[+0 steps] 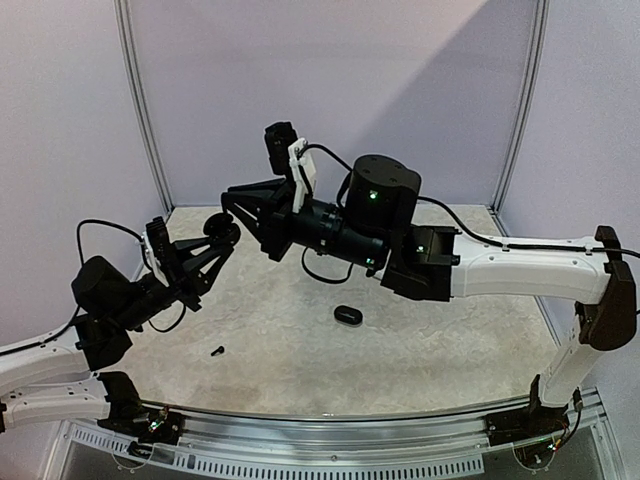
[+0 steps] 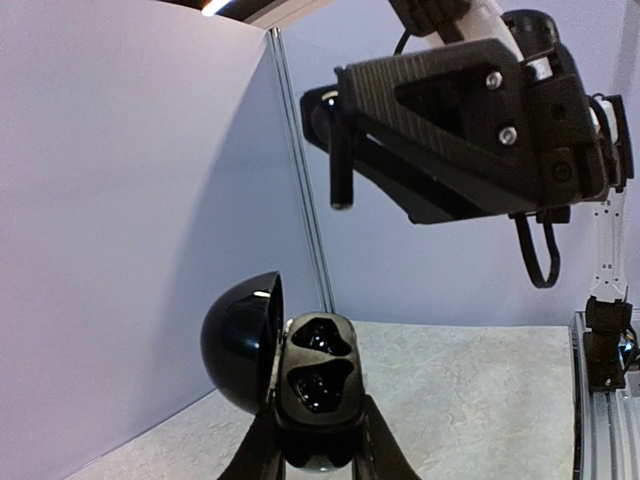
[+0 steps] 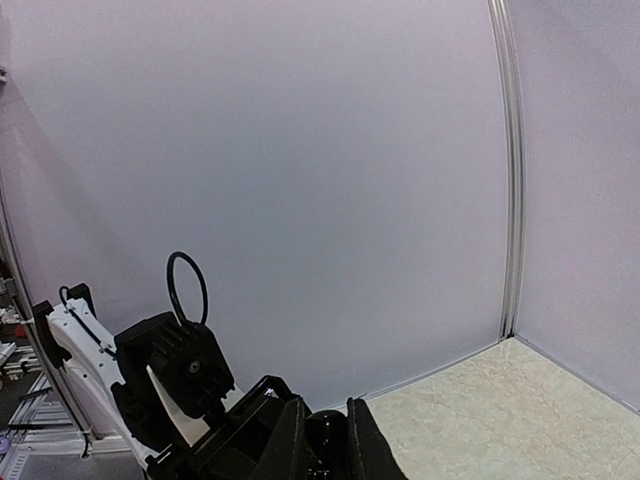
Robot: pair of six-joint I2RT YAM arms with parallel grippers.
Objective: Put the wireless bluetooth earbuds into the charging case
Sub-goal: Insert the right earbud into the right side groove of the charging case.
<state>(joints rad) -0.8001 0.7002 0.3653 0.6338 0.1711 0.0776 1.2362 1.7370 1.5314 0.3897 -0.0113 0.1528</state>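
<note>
My left jaws clamped the open charging case, lid swung left, wells exposed. My right jaws pinched a black earbud near it, stem hanging down. Another earbud and a dark oval object lay on the tabletop.

We see the glossy black charging case held off the desk, lid open, two wells showing; one black earbud hangs stem-down above it. A second earbud lies on the desk.
</note>
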